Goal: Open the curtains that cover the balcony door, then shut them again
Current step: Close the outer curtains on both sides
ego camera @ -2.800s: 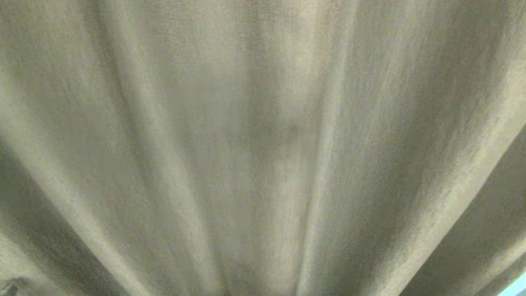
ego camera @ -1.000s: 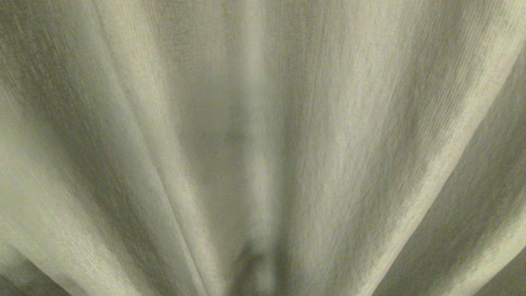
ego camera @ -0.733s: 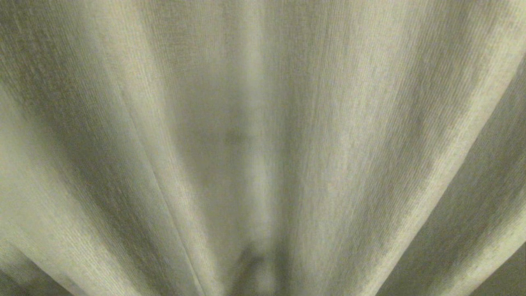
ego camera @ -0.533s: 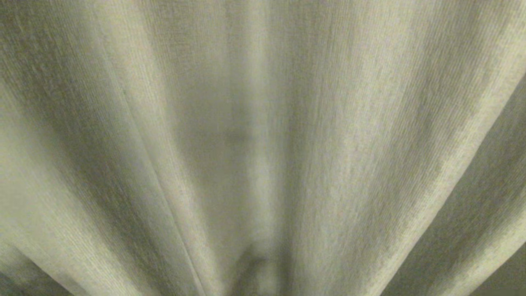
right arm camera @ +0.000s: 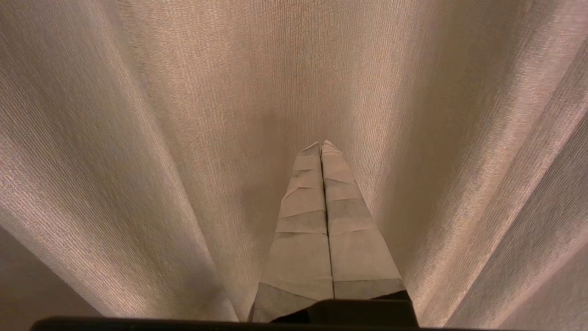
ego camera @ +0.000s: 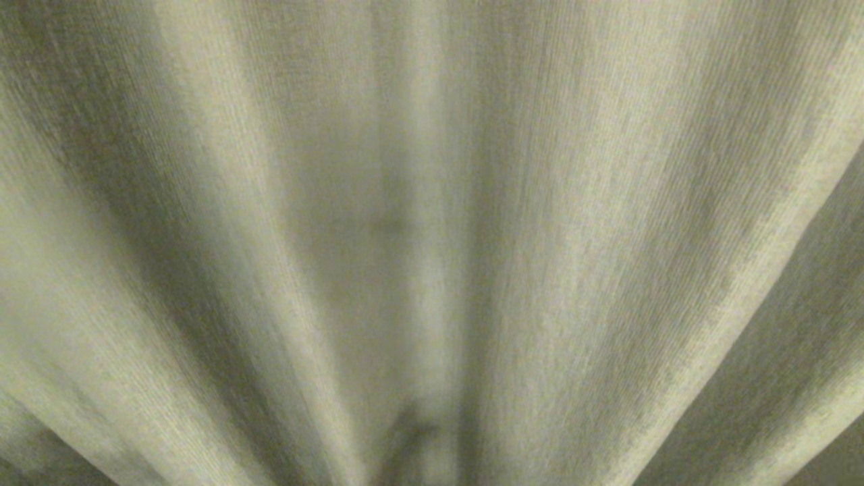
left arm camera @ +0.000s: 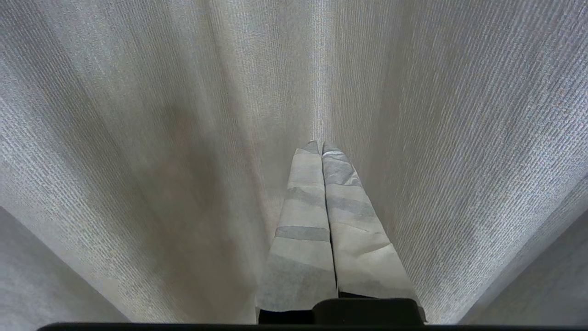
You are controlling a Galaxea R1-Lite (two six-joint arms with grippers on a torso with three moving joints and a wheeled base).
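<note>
A: What is seen from the head view?

B: Only the curtains [ego camera: 540, 243], drawn close before the camera, their pale woven pleats filling the whole view. Neither gripper is seen there.

A: How are the 2 grippers held?

B: The left gripper [left arm camera: 320, 148] is pressed together, nothing clamped, its tape-wrapped fingers [left arm camera: 303, 230] pointed at the fabric. The right gripper [right arm camera: 321, 146] is likewise closed and empty, tips near a pleat.
</note>
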